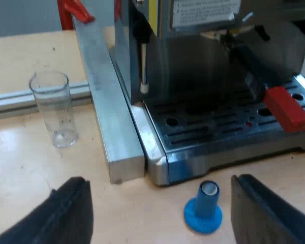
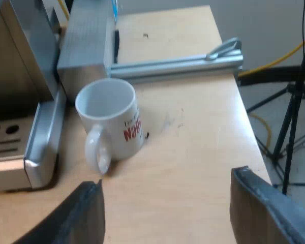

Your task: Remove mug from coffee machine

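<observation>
Hovering above the tabletop (image 1: 20, 168), the left gripper (image 1: 160, 182) holds its jaws spread wide and empty, with a blue tamper (image 1: 203, 208) standing between them just in front of the espresso machine's (image 1: 203, 71) drip tray (image 1: 218, 127). The holder (image 1: 254, 79) sits locked in the machine's front, and a measuring glass (image 1: 53, 109) stands upright beyond a metal bar (image 1: 109, 117). The right gripper (image 2: 166, 179) also has its jaws parted, gripping nothing. The mug (image 2: 112, 124) stands upright on the tabletop, off the machine, just beside the tray's corner.
</observation>
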Tool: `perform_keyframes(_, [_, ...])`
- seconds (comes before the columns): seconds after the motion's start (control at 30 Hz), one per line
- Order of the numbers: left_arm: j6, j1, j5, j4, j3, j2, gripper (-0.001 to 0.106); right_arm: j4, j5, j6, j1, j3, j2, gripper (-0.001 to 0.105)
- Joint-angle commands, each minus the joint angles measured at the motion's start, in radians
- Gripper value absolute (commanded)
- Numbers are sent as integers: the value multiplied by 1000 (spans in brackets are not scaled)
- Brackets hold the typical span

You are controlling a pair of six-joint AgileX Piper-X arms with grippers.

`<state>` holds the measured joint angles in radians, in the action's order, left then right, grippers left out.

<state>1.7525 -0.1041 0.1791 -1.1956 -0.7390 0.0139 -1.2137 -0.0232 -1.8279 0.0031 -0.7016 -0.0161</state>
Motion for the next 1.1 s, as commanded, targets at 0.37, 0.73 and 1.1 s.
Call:
perform_keyframes(0.37, [-7, 1, -12, 163, 191, 138, 61, 91, 6, -34, 1, 134, -37, 56])
perform_keyframes(0.73, [-6, 1, -11, 184, 228, 138, 61, 170, 0, -77, 1, 169, -37, 56])
perform_keyframes(1.1, [-6, 1, -11, 188, 228, 138, 61, 170, 0, -77, 1, 169, -37, 56])
